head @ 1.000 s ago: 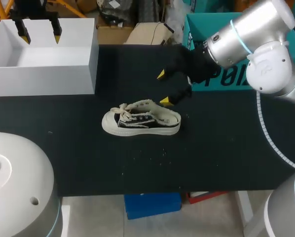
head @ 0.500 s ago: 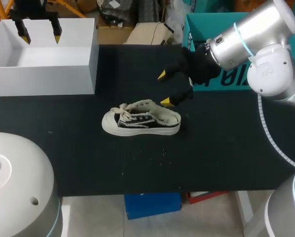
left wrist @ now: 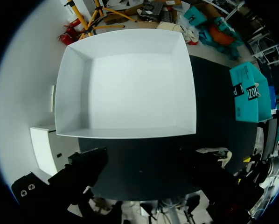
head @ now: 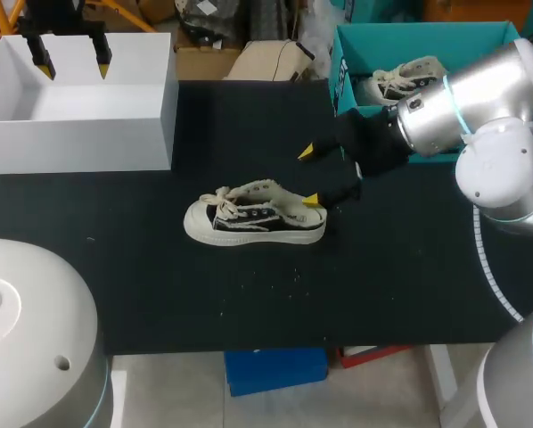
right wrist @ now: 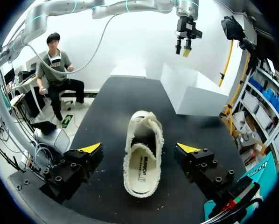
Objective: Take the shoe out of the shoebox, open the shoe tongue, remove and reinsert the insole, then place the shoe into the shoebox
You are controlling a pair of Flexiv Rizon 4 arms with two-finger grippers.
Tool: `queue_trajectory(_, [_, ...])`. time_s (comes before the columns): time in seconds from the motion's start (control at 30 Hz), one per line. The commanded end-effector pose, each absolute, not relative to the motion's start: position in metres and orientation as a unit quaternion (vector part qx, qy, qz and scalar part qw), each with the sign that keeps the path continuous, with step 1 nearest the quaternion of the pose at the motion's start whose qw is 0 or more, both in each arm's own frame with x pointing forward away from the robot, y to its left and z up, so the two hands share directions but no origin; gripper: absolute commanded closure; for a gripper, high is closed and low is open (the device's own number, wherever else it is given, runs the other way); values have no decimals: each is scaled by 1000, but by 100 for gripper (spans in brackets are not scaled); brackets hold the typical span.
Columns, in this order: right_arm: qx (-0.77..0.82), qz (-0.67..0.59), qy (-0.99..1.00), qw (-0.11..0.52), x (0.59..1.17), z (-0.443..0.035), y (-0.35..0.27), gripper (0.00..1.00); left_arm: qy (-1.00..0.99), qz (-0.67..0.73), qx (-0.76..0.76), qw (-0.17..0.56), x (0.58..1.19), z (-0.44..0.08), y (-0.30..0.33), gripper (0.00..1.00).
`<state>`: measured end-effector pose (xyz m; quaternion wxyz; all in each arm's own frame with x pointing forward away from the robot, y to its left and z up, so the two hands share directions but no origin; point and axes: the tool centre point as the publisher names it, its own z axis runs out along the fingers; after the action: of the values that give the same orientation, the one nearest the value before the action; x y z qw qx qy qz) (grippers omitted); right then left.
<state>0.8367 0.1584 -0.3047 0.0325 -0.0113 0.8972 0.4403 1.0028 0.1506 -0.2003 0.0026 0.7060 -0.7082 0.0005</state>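
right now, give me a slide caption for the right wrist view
Right gripper, open, faces the heel of the shoe on the black table, insole showing inside.

Head camera looks down from above and behind on the table (head: 382,285); left wrist camera hangs high over the white box (left wrist: 130,88), right wrist low and close behind the shoe (right wrist: 142,154); head view shares both.

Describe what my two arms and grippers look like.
Both arms are rounded silver-grey tubes with thin light-blue rings at the joints: right arm, left arm. Each ends in a black wrist and a black gripper: right gripper, left gripper. The fingers are blocky, dotted with screw heads, with bright yellow wedge tips.
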Motion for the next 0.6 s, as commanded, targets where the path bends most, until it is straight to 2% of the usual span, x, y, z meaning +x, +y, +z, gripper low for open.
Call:
queue_trajectory(0.03, [-3, 475, 879, 38, 838, -331, 156, 0, -708, -1, 707, 2, 1002, -200, 150, 0])
queue_trajectory(0.6, [24, 498, 866, 22, 850, -382, 148, 0, -708, -1, 707, 2, 1002, -200, 150, 0])
